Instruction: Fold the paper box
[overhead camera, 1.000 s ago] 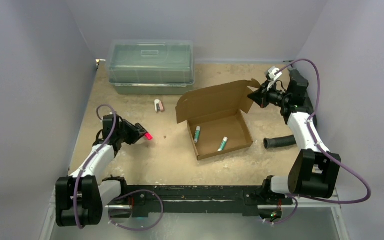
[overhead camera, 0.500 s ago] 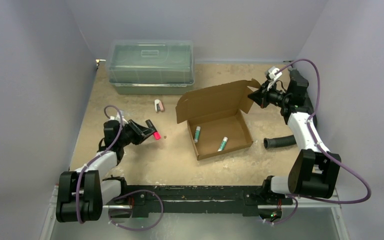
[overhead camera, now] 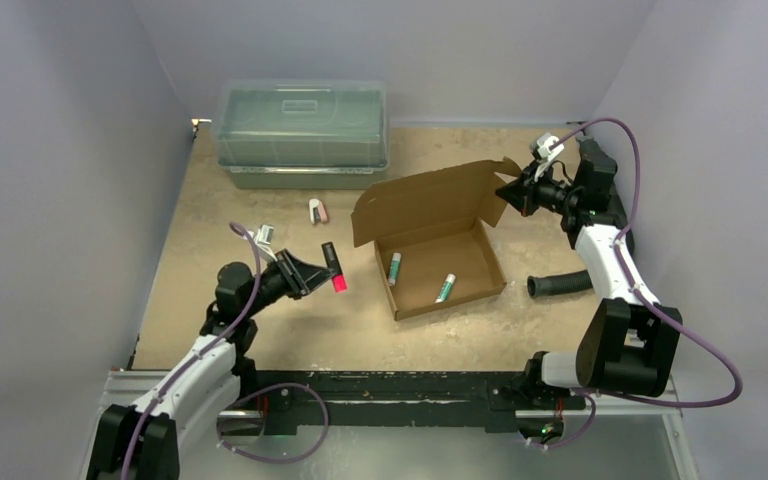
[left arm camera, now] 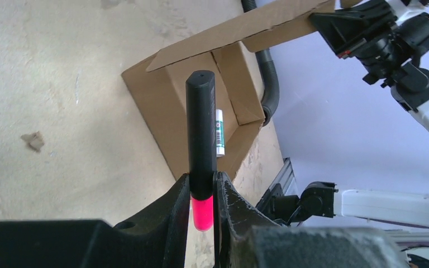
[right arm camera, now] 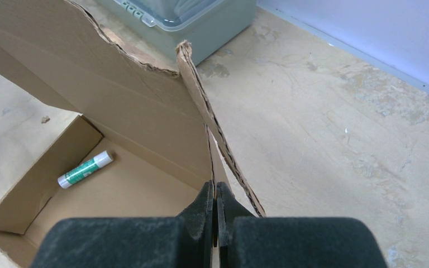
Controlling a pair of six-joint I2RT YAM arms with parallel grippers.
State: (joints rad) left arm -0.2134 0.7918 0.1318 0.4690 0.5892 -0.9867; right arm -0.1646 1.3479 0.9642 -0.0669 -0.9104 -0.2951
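Your left arm [overhead camera: 200, 362] rises from its base at the near left corner and slants up and to the right, with the wrist aimed toward the box. Your left claw [overhead camera: 312, 272] is clamped on a marker [overhead camera: 334, 268] - black barrel, bright pink end. In the left wrist view the 2 fingers [left arm camera: 174, 215] pinch it right at the pink end, and the black barrel stands up above them. The claw looks to be held up off the table [overhead camera: 260, 320].

At the back left stands a closed, clear greenish bin [overhead camera: 300, 122]. In front of it a small white and pink item [overhead camera: 318, 211] lies on the table, well apart from the claw.

The box [overhead camera: 442, 262] sits right of centre on the table. Its shallow tray is open and its lid [overhead camera: 420, 200] is raised along the back edge. 2 white and green tubes [overhead camera: 395, 267] lie in the tray, apart from each other.

Your right arm [overhead camera: 610, 265] climbs from its base at the near right corner toward the far right, then turns its wrist to the left. Your right claw [overhead camera: 508, 191] is closed flat on the flap [overhead camera: 495, 178] at the lid's right end - in the right wrist view the jaws meet on the cardboard edge. A black ribbed hose [overhead camera: 560, 285] lies on the table just beside the box's right side, below the forearm.
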